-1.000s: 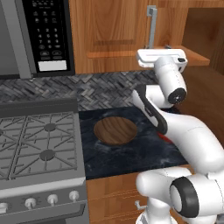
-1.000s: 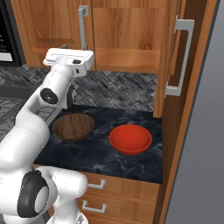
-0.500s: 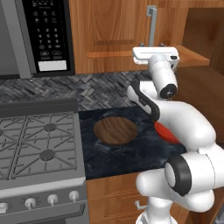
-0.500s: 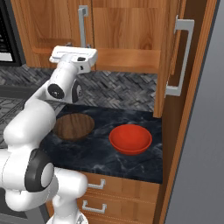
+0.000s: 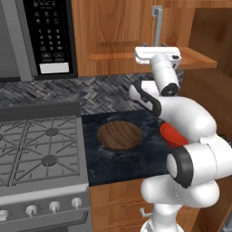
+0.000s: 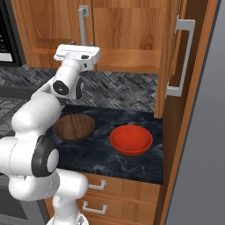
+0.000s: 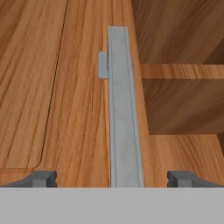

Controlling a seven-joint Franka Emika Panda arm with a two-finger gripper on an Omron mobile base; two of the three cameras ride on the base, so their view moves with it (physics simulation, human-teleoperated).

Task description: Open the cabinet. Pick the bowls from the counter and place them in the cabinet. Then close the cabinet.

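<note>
Left base view: the arm has swung its hand slightly left and up in the last second, to upper centre, facing the cabinet [image 5: 118, 41] by its closed left door's handle [image 5: 157, 22]. The wooden bowl [image 5: 119, 135] sits mid-frame on the bench [image 5: 122, 158]; the red bowl [image 5: 174, 135] peeks from behind the arm, right of centre.

Right base view: the right door [image 6: 184, 66] already stands open at upper right, shelf bare, both bowls unmoved lower centre.

Hand view: the gripper [image 7: 113, 178] has its jaws spread wide, straddling the grey bar, touching nothing. Likely the second door comes next.
</note>
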